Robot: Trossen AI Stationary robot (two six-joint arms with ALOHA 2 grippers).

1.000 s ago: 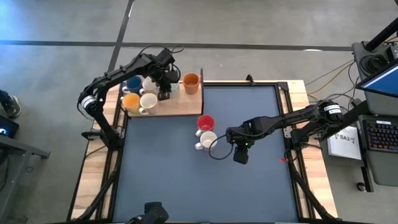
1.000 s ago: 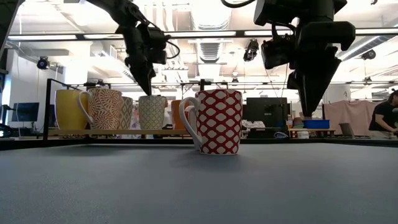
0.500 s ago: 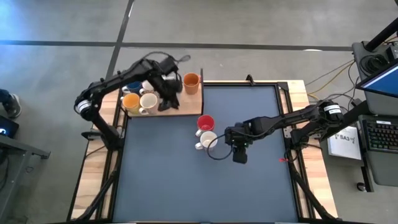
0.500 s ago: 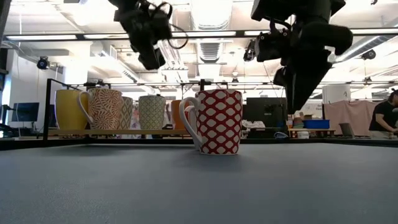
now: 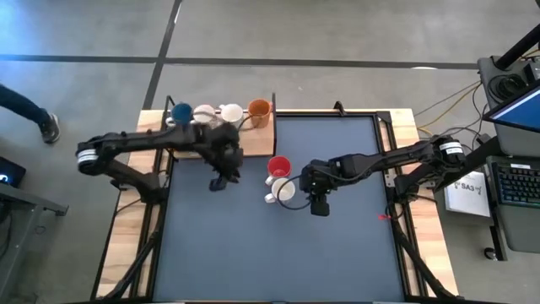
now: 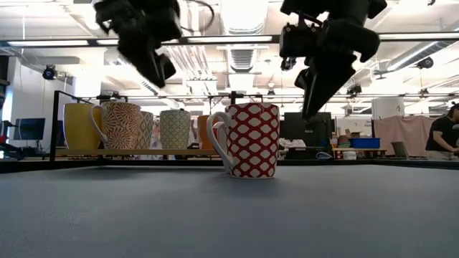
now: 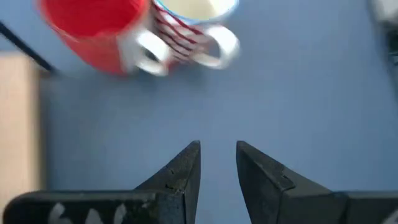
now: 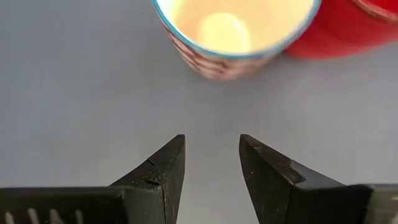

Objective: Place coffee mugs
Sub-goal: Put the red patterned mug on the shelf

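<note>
The right gripper (image 5: pixel 320 205) is hovering over the blue worktop (image 5: pixel 278 253) just beside the patterned cream mug (image 5: pixel 282 192), on the side away from the wooden board (image 5: pixel 253 145); its fingers (image 8: pixel 163 163) are standing parted by a modest gap, holding nothing and touching nothing. That cream mug, red-patterned on the outside, is standing upright on the worktop with its handle pointing away from the right gripper, and the red mug (image 5: pixel 279 168) is sitting against it on the board's side. The left gripper (image 5: pixel 218 181) is hanging above the worktop on the opposite side of the cream mug, a little apart from it and near the board's edge; its fingers (image 7: pixel 180 171) are showing only a narrow gap between the tips, empty and clear of the surface. Beyond the red mug, the board is carrying the other mugs along the worktop's far corner: an orange mug (image 5: pixel 259 111) nearest the red one, then a white mug (image 5: pixel 229 112), another white mug (image 5: pixel 204 113) and a blue mug (image 5: pixel 181 111) in a row, with the left arm crossing over the rest of the board and hiding whatever lies beneath it.
</note>
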